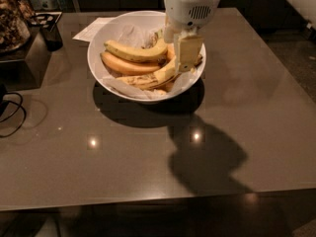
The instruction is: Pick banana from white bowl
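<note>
Likely dining area: jaws above white bowl (pixel 95 69) on grey table (pixel 148 174).

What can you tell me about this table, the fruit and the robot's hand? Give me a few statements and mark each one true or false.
1. The white bowl holds several bananas. True.
2. The gripper hangs over the right part of the bowl. True.
3. The speckled banana lies on the table beside the bowl. False: it lies inside the bowl, at the front, on the crumpled paper lining.
4. The bowl stands on the floor. False: it stands on the table, toward the far edge.
5. A sheet of paper lies on the table behind the bowl. True.
</note>
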Robot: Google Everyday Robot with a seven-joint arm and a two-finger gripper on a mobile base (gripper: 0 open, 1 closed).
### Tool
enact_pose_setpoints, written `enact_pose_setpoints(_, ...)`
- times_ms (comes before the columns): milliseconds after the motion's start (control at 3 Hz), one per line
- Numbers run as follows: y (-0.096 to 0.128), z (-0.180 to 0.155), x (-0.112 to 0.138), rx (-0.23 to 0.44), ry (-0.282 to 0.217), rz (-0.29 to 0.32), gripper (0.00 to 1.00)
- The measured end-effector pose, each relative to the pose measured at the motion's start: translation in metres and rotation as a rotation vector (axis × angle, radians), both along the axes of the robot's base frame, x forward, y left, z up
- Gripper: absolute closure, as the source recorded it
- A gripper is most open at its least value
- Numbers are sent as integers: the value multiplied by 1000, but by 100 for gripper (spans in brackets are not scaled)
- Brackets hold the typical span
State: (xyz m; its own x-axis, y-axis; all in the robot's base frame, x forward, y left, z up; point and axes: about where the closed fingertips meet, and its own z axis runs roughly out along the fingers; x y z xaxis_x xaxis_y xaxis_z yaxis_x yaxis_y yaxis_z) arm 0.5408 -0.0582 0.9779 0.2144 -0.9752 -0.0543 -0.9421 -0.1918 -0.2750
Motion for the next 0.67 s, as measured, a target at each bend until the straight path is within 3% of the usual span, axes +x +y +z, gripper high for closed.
enact_pose_setpoints(667, 12, -6, 15, 4, 21, 28, 39)
